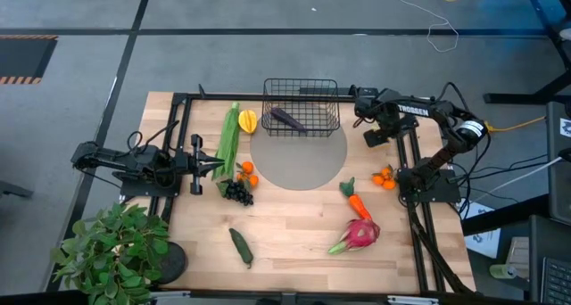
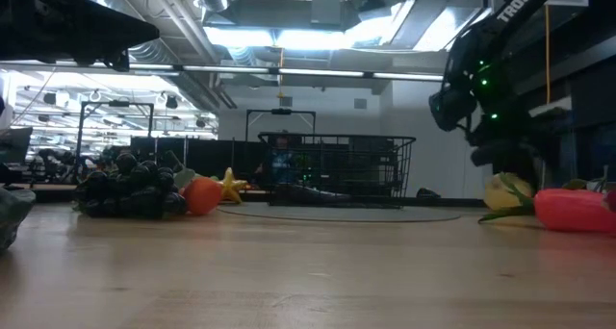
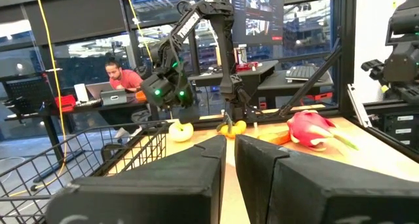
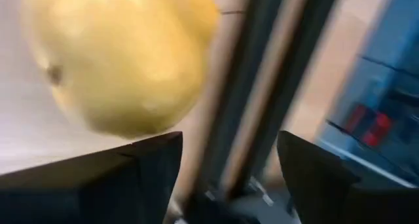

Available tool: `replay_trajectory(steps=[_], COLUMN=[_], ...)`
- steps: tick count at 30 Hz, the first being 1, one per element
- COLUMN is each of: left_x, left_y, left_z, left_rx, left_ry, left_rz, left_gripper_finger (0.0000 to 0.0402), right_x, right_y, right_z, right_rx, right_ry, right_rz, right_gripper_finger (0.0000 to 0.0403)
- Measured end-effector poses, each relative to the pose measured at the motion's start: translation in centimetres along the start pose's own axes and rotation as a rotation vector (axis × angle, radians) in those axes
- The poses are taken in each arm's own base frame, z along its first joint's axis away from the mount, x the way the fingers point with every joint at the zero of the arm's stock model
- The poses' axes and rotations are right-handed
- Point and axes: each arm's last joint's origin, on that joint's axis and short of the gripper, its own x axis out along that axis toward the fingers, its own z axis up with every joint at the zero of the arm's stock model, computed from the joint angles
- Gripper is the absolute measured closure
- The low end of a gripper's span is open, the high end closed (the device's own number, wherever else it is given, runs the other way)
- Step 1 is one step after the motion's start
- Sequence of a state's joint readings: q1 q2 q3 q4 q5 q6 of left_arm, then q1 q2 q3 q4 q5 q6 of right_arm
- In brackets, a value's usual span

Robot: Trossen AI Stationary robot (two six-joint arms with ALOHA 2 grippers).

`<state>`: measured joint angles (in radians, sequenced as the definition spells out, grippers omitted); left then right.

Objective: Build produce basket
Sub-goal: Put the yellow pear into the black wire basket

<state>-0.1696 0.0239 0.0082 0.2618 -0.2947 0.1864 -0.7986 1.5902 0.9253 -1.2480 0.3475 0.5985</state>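
The black wire basket (image 1: 301, 104) stands at the table's far middle with the purple eggplant (image 1: 287, 119) lying in it. The corn (image 1: 230, 140), starfruit (image 1: 247, 120), small oranges (image 1: 247, 171) and grapes (image 1: 237, 192) lie left of it. The cucumber (image 1: 241, 247), carrot (image 1: 357, 202), dragon fruit (image 1: 360, 234) and more oranges (image 1: 384, 177) lie nearer. My left gripper (image 1: 217, 161) is shut and empty beside the corn. My right gripper (image 1: 372, 136) is open, right of the basket, just over a pale yellow fruit (image 4: 118, 54), which my arm hides in the high view.
A grey round mat (image 1: 299, 158) lies under the basket's near side. A leafy potted plant (image 1: 111, 247) stands at the near left corner. Black frame rails (image 1: 415, 216) run along the table's right and far sides. A person (image 3: 121, 80) sits in the room beyond.
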Motion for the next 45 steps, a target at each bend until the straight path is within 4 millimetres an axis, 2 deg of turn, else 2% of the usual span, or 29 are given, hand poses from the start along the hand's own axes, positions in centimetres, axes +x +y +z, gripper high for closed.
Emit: replay_trajectory(steps=[8, 11, 17, 23, 32, 37, 41, 45], left_x=[0.0, 0.0, 0.0, 0.0, 0.0, 0.0, 0.0, 0.0], left_y=[0.0, 0.0, 0.0, 0.0, 0.0, 0.0, 0.0, 0.0], left_z=[0.0, 0.0, 0.0, 0.0, 0.0, 0.0, 0.0, 0.0], left_rx=[0.0, 0.001, 0.0, 0.007, 0.006, 0.007, 0.007, 0.006], left_ry=[0.0, 0.001, 0.0, 0.0, 0.0, 0.0, 0.0, 0.0], left_rz=[0.0, 0.0, 0.0, 0.0, 0.0, 0.0, 0.0, 0.0], left_gripper_finger=[0.0379, 0.0379, 0.0379, 0.0379, 0.0379, 0.0379, 0.0379, 0.0379], right_x=[-0.6, -0.7, -0.5, -0.6, 1.6, 1.8, 1.7, 1.7], right_y=[1.9, 2.1, 1.7, 2.3, 4.1, 4.3, 4.2, 4.2], right_z=[2.7, 3.1, 2.5, 3.1, 4.2, 4.3, 4.2, 4.3], right_rx=[-0.071, -0.084, -0.084, -0.077, -0.075, -0.08, -0.075, -0.07], right_ry=[-0.253, -0.296, -0.237, -0.259, -0.194, -0.193, -0.197, -0.181], right_rz=[0.238, 0.258, 0.196, 0.307, 0.289, 0.269, 0.279, 0.318], right_gripper_finger=[0.016, 0.016, 0.016, 0.016, 0.018, 0.019, 0.0211, 0.0258])
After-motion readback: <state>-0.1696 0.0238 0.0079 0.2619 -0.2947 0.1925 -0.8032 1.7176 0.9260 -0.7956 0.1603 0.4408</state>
